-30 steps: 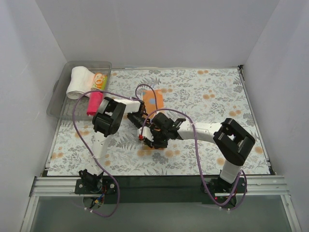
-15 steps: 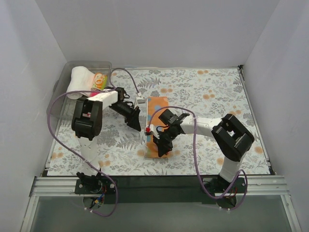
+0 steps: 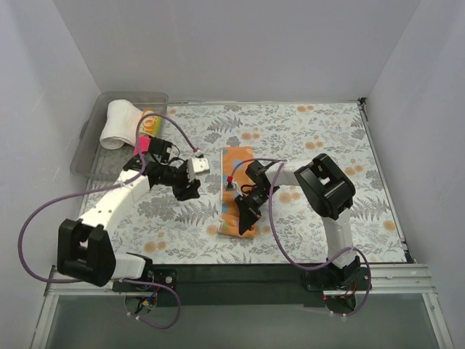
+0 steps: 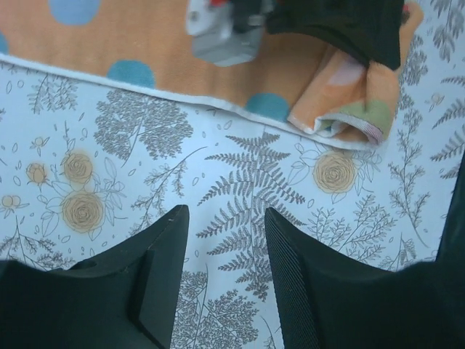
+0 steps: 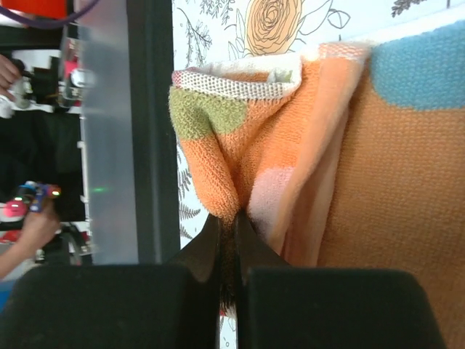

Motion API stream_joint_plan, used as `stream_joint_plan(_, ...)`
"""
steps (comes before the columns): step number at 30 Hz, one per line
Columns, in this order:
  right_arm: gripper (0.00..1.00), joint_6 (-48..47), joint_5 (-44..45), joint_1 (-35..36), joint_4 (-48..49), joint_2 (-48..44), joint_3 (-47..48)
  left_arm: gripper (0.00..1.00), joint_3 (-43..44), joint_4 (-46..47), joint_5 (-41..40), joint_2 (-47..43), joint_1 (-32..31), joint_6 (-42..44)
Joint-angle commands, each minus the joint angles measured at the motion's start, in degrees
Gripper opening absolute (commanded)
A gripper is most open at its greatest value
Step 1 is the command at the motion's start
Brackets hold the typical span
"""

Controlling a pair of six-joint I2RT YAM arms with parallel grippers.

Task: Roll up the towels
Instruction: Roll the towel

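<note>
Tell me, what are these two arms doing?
They are rolling towels. The right arm has its jaws pinched shut on the near end of the orange towel, which is folded over there; the rest lies flat. The left arm hangs beside it, jaws open and empty. A white roll sits in the bin.

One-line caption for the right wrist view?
Right end effector shut on the folded end of the orange towel.
</note>
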Motion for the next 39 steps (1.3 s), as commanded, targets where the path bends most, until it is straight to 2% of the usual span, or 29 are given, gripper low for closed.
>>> stream_joint_plan(1,0.01,-2.14,-3.04,-0.46,-4.87,3.86,2.45,0.44,-7.72,7.12,-9.38,-8.13,-8.78,4.79)
stream_joint_plan(3,0.01,-2.32,-3.13,-0.81,-5.76,6.14,4.03,0.48,-12.9,9.14,-11.51,-13.58,-13.64,6.38)
stream_joint_plan(5,0.01,-2.23,-2.86,-1.07,-7.08,7.46,5.17,0.5,-17.2,13.62,-14.92,-17.45,-21.11,6.73)
stream_joint_plan(7,0.01,-1.7,-2.6,-1.34,-7.95,8.96,6.58,0.51,-18.98,17.48,-16.26,-18.43,-27.68,6.56)
stream_joint_plan(10,0.01,-1.61,-2.51,-1.69,-8.66,10.54,7.37,0.5,-20.21,21.09,-19.07,-16.77,-35.69,5.77)
stream_joint_plan(13,0.01,-1.79,-2.42,-2.13,-9.54,11.6,7.73,0.49,-21.18,25.04,-21.88,-13.52,-40.71,5.42)
stream_joint_plan(16,0.01,-2.05,-2.51,-2.48,-9.72,11.69,7.73,0.48,-22.59,28.83,-23.64,-10.1,-43.18,5.94)
stream_joint_plan(25,0.01,-2.49,-2.34,-2.66,-10.51,11.6,8.08,0.41,-24.43,35.43,-28.39,-0.78,-44.07,5.95)
stream_joint_plan(27,0.01,-2.49,-2.43,-2.66,-10.6,11.42,7.99,0.35,-24.61,35.26,-28.48,0.72,-44.07,6.29)
stream_joint_plan(29,0.01,-2.41,-2.08,-2.75,-10.77,11.42,8.08,0.22,-23.83,33.25,-27.43,1.69,-44.07,5.95)
stream_joint_plan(31,0.02,-2.05,-1.55,-3.01,-10.77,10.9,7.9,0.13,-22.59,28.26,-25.5,2.39,-43.99,5.59)
stream_joint_plan(35,0.27,-0.65,1.17,-6.07,-11.3,8.35,8.95,0.07,-20.57,20.86,-19.18,4.32,-42.67,4.19)
stream_joint_plan(39,0.41,0.67,4.33,-10.74,-12.0,2.05,11.5,0.0,-16.62,14.27,-11.79,7.84,-39.16,2.69)
